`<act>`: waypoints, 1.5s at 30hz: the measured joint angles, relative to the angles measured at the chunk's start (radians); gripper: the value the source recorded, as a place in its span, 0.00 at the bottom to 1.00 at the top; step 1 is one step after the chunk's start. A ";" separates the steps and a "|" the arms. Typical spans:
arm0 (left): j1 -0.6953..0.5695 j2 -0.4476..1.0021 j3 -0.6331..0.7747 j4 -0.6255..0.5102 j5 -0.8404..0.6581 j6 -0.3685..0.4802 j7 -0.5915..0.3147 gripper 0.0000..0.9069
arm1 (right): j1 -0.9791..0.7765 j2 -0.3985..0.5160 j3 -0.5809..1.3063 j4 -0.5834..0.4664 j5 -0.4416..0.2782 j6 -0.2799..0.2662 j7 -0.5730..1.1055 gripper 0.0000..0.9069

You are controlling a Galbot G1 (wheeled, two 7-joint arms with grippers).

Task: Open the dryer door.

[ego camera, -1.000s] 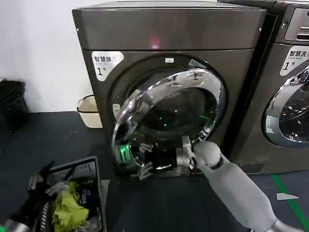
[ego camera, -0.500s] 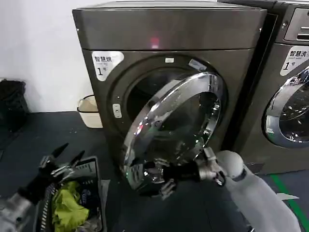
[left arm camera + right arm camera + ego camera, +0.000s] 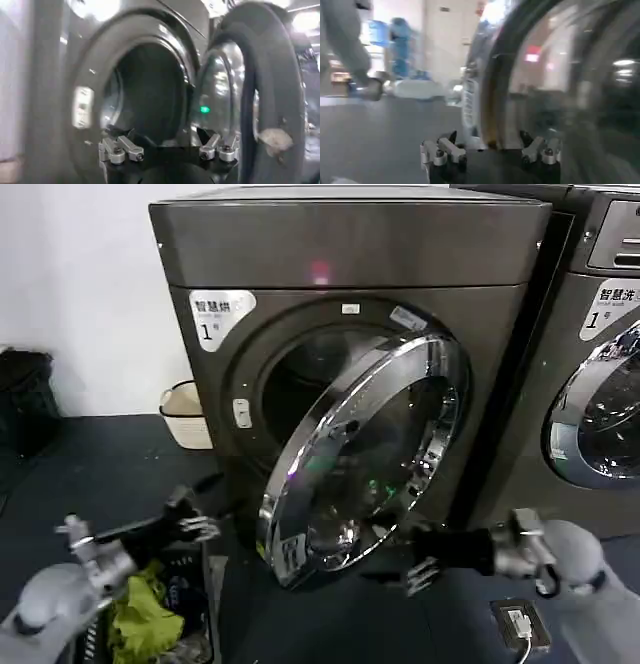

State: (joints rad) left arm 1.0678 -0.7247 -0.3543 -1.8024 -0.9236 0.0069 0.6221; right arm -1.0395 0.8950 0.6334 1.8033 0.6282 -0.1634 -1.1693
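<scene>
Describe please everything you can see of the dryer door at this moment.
The dryer door is a large round porthole with a wide shiny chrome ring, dark tinted glass and a dark grey inner rim. It stands partly open, hinged on its right, its free edge swung out from the dryer. The open right gripper is at its lower edge.

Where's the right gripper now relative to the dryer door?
In the head view the right gripper sits low on the robot's right, open, just under the lower rim of the half-open dryer door.
</scene>
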 joint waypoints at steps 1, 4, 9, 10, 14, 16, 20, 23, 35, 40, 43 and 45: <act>-0.020 -0.002 0.032 0.002 -0.003 0.000 -0.007 1.00 | -0.021 0.007 0.039 -0.003 -0.004 0.004 0.009 1.00; -0.076 -0.014 0.110 0.013 0.016 -0.016 -0.008 1.00 | -0.081 0.035 0.160 -0.012 -0.028 0.029 0.033 1.00; -0.148 -0.051 0.208 0.032 0.029 -0.032 0.000 1.00 | -0.164 0.101 0.328 -0.006 -0.062 0.052 0.116 1.00; -0.162 -0.058 0.230 0.034 0.028 -0.034 0.005 1.00 | -0.174 0.112 0.356 -0.001 -0.059 0.052 0.138 1.00; -0.221 -0.063 0.316 0.039 0.014 -0.034 0.020 1.00 | -0.208 0.149 0.464 0.024 -0.054 0.050 0.239 1.00; -0.254 -0.066 0.358 0.038 0.008 -0.034 0.020 1.00 | -0.225 0.165 0.518 0.038 -0.055 0.043 0.319 1.00; -0.315 -0.080 0.443 0.018 0.015 -0.033 0.011 1.00 | -0.258 0.196 0.637 0.081 -0.052 0.001 0.481 1.00; -0.361 -0.092 0.518 0.006 0.021 -0.032 -0.004 1.00 | -0.287 0.216 0.741 0.115 -0.052 -0.002 0.607 1.00; -0.559 -0.204 0.821 0.019 0.002 -0.015 -0.075 1.00 | -0.430 0.190 1.151 0.085 -0.081 -0.002 0.920 1.00; -0.625 -0.285 0.904 0.047 0.016 -0.018 -0.120 1.00 | -0.491 0.202 1.264 0.091 -0.088 -0.002 0.925 1.00; -0.664 -0.328 0.946 0.071 0.042 -0.039 -0.149 1.00 | -0.524 0.203 1.317 0.110 -0.087 -0.006 0.927 1.00; -0.687 -0.361 0.970 0.092 0.050 -0.052 -0.157 1.00 | -0.541 0.207 1.344 0.118 -0.087 -0.007 0.928 1.00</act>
State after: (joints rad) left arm 0.3805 -1.0854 0.6159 -1.7104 -0.8736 -0.0448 0.4650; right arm -1.5805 1.1018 1.9772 1.9215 0.5409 -0.1700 -0.2417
